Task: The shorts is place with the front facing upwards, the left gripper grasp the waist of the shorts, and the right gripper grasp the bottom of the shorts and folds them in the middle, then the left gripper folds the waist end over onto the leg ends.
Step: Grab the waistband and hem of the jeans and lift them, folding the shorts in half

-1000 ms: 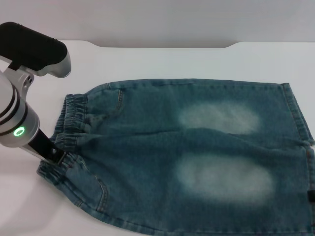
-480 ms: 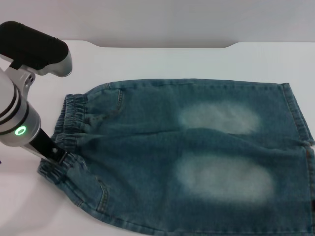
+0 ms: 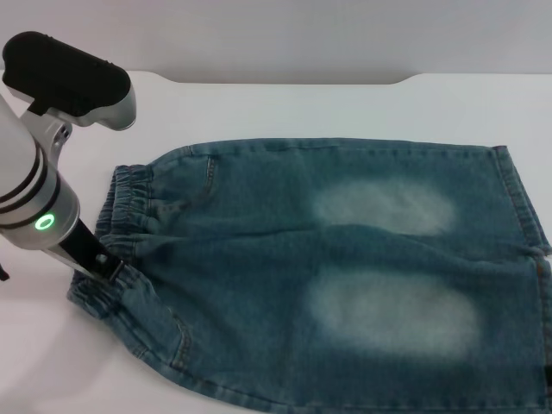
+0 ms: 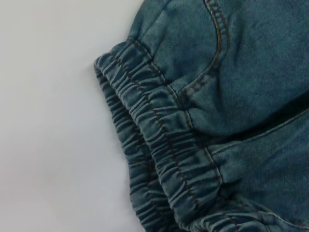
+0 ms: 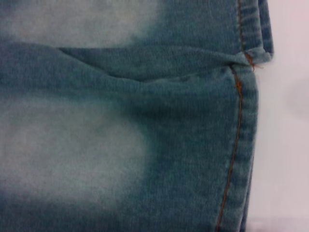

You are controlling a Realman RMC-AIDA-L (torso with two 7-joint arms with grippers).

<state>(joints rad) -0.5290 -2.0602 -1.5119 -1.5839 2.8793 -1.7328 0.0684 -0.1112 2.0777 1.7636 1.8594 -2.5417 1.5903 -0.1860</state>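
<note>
The blue-green denim shorts [image 3: 259,250] lie flat on the white table, front up, with two pale faded patches showing. The ruffled elastic waist [image 3: 129,203] points left and the flat stitched leg ends [image 3: 522,203] point right. My left gripper [image 3: 105,267], a black claw on the silver arm with a green ring light, sits on the near part of the waist. The left wrist view shows the gathered waist [image 4: 159,145] and a pocket seam from close up. The right wrist view looks down on the bottom of the shorts [image 5: 241,145] beside a faded patch. My right gripper just shows at the right edge of the head view.
The white table [image 3: 302,108] reaches back to a grey wall behind the shorts. Bare tabletop lies left of the waist [image 4: 48,121] and right of the hems [image 5: 285,145]. The near edge of the shorts runs out of the head view.
My left arm has shifted slightly up and to the right over the waist. A small dark piece at the right edge of the head view has moved slightly lower.
</note>
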